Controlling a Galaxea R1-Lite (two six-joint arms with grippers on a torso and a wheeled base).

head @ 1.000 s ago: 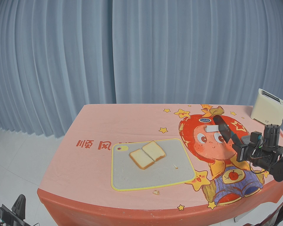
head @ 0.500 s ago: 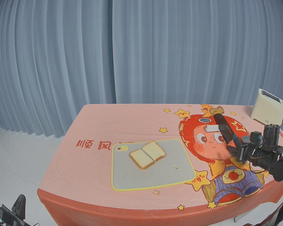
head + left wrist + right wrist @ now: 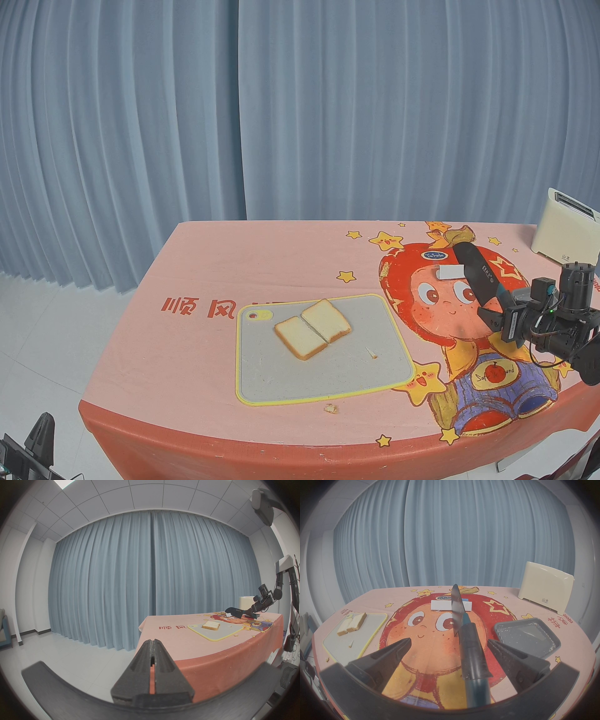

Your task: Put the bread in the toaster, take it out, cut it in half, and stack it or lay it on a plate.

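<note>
Left gripper (image 3: 152,645): parked low beside the table (image 3: 206,269), fingers pressed together on nothing.
Step in hand: judging by the cut slice, the knife is being put down so the plating can start.
Right gripper (image 3: 449,642): fingers spread wide either side of the knife (image 3: 468,650), daylight on both sides of the handle.
Do it well: back straight off along the handle so neither finger clips it, then lift clear.
Hedge: the blade seems to lean on the white rest (image 3: 440,605); hard to tell whether the handle sits fully down.
Bread (image 3: 312,328): two pale halves with thin brown crust, flat and touching along the cut, mid cutting board (image 3: 350,375).
Plate (image 3: 518,639): dark tray to the robot's right, well apart from the bread.
Toaster (image 3: 547,586): cream, at the far right corner.
</note>
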